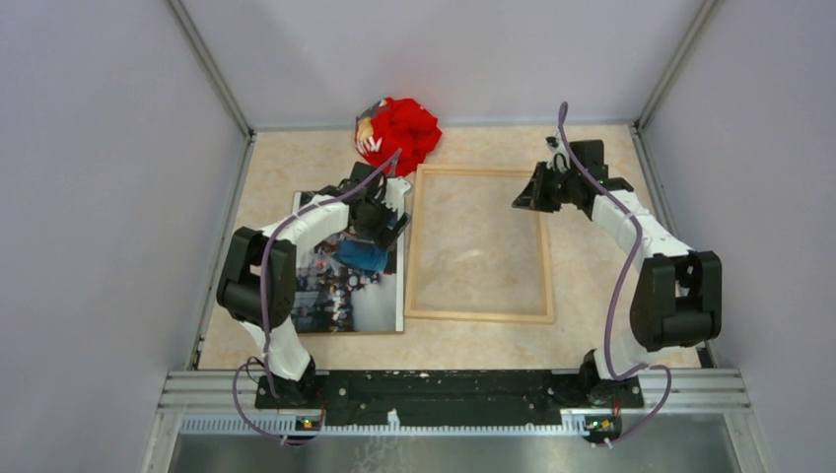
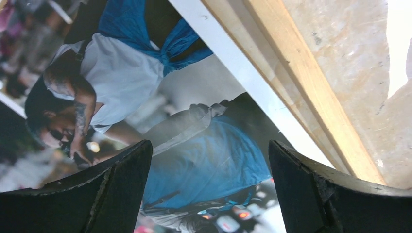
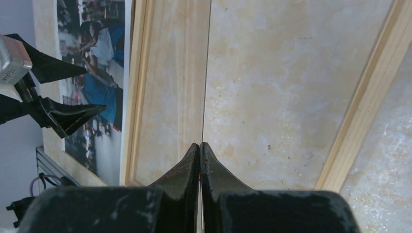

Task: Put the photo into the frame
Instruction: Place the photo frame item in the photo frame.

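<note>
Writing shows only as white marks on the red bundle (image 1: 402, 133) at the back of the bench (image 1: 592, 286), too small to read. Left arm reaches forward over the photo (image 1: 335, 296), a glossy white-edged crowd scene with people in blue, flat just beside the frame (image 1: 479, 316); the left pincer (image 2: 209, 160) hangs wide open, holding nothing. Right arm bends inward over the pale wood frame's far right part, the right pincer (image 3: 200, 145) pressed closed; whether it pinches anything I cannot tell.
</note>
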